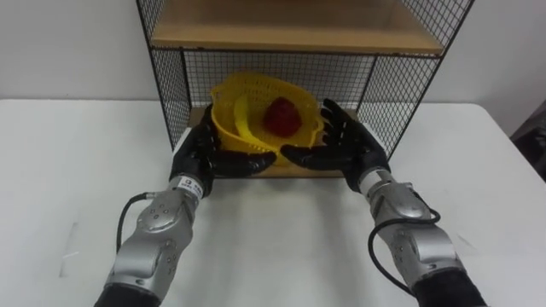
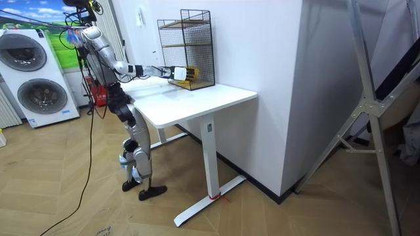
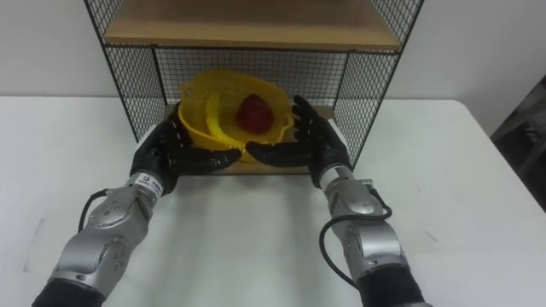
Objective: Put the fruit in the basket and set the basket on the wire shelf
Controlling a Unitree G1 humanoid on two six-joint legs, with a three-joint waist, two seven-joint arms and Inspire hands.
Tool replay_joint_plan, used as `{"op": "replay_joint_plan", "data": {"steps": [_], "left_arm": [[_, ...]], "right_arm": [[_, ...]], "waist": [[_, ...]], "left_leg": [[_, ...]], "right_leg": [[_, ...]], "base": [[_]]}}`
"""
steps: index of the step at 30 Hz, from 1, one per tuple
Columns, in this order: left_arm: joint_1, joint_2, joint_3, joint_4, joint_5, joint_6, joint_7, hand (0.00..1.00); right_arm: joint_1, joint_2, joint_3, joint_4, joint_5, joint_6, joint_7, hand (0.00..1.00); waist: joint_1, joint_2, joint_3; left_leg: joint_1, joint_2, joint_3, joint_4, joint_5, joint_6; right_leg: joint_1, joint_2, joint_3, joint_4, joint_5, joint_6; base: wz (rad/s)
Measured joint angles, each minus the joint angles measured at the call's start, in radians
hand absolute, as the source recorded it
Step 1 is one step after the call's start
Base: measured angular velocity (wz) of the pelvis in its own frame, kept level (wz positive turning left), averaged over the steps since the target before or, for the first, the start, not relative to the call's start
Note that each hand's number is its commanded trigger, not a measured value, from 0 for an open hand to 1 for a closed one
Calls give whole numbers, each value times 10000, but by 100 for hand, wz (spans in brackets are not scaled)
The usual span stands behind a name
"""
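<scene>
a white table spreads across the eye views, and at its far edge stands a black wire-mesh shelf with a pale wooden board for its upper level; its top is cut off by the frame. from the lower left comes the left hand, black-fingered, lying against the left and front underside of a yellow perforated plastic basket, fingers stretched out beneath it and only lightly bent, not clamped. the basket sits tilted inside the shelf's lower compartment, just over the bottom board. the hands hide its base, so i cannot tell whether it rests on the board. in its bowl lies a round red fruit, partly screened by the rim and hard to identify. the right hand presses flat against the basket's right side, fingers spread and pointing up, thumb reaching under. in the room view the robot stands upright at the table's end on the room view's left, both arms held out to the shelf, where the hands and basket are too small to read.
</scene>
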Motion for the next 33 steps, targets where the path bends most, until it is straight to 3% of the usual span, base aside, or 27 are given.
{"op": "replay_joint_plan", "data": {"steps": [6, 14, 21, 25, 33], "left_arm": [[1, 52, 21, -430, -195, -27, 8, 0], [58, 61, 12, -944, -370, -29, 88, 0], [117, 212, 32, -1179, -365, -30, 69, 0], [391, 247, 43, -1364, -330, -47, 72, 0], [1300, 276, 74, -2057, 21, -78, 81, 0]], "right_arm": [[0, -169, -2, -43, -127, -6, -39, 0], [31, -265, -28, -1229, -1932, -26, -855, 0], [59, -336, -97, -1415, -2313, -26, -1204, 0], [65, -343, -257, -1649, -2434, -31, -1206, 0], [877, -349, -301, -2332, -2500, -41, -1196, 0]], "waist": [[14, -24, 15], [8, -24, 19], [-1, -34, 25], [0, -43, 25], [-25, -44, 24]], "left_leg": [[5, -2, -6, -20, 0, 0], [26, -1, -3, -17, 0, 0], [57, 0, -3, -21, 0, -1], [68, 2, -2, -22, 0, -1], [37, 5, -11, -23, -1, -1]], "right_leg": [[0, -5, 3, -3, 0, 0], [13, 15, 42, -4, 0, 0], [49, 18, 106, -6, 0, 0], [56, 21, 112, -6, 0, 0], [31, 16, 96, -10, 0, 0]], "base": [[0], [0], [0], [0], [0]]}}
